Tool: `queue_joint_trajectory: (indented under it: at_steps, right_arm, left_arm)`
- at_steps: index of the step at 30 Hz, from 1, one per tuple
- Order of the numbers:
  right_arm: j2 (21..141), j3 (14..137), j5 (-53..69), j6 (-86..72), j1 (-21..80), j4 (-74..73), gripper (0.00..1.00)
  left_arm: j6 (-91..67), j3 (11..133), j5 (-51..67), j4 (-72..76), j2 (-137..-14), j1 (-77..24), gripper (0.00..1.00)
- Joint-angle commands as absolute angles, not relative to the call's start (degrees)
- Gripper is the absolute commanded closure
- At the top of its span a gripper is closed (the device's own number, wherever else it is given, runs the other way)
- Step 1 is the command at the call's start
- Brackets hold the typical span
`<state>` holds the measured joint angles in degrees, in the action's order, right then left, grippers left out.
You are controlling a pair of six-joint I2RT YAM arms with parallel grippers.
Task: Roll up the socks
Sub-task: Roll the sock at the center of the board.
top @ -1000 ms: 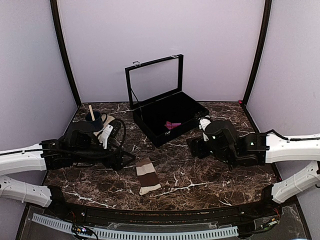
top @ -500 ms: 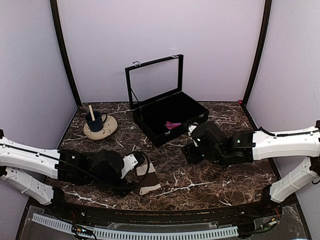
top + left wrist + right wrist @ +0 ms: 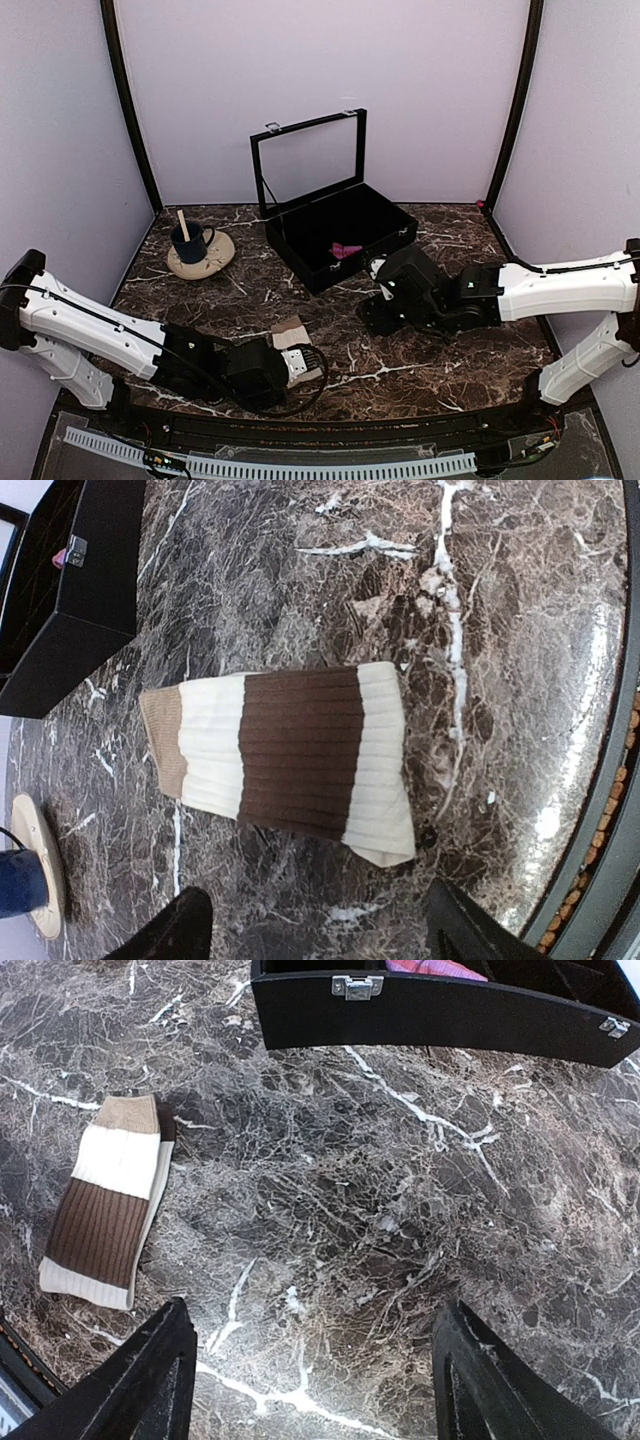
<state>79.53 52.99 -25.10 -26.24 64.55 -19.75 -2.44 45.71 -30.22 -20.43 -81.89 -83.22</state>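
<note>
A dark brown marble bench [image 3: 430,370] is filling the floor of a booth with pale lilac walls [image 3: 330,70]. The left hand [image 3: 318,910] is hanging low near the front edge, spread wide and gripping nothing. Just ahead of it a striped sock [image 3: 290,760] (cream, with a broad brown band and a tan cuff) is lying flat and unrolled on the bench. The right hand [image 3: 312,1320] is hanging over the marble right of centre, likewise wide open and empty, with the striped sock well apart on its left. Beyond the right hand a black case [image 3: 430,1015] is standing with its lid [image 3: 308,160] raised, and a pink sock [image 3: 346,250] is lying inside it. Near the back left corner a blue cup [image 3: 188,242] is sitting on a beige saucer [image 3: 212,263].
</note>
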Motion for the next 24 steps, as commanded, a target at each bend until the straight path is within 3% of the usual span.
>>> queue_joint_trajectory:
  at_steps: [1, 15, 24]
  right_arm:
    - [79.0, 52.8, -24.5, -26.6, 64.3, -18.4, 0.25]
    - [73.0, 50.7, -24.6, -26.9, 64.3, -19.8, 0.24]
    - [71.2, 49.6, -23.9, -26.4, 64.3, -19.4, 0.23]
  left_arm:
    - [3.1, 46.8, -32.4, -16.8, -84.6, -83.4, 0.24]
    - [7.6, 49.5, -31.2, -12.3, -93.3, -83.4, 0.25]
    - [4.6, 51.1, -30.9, -16.7, -96.0, -83.4, 0.35]
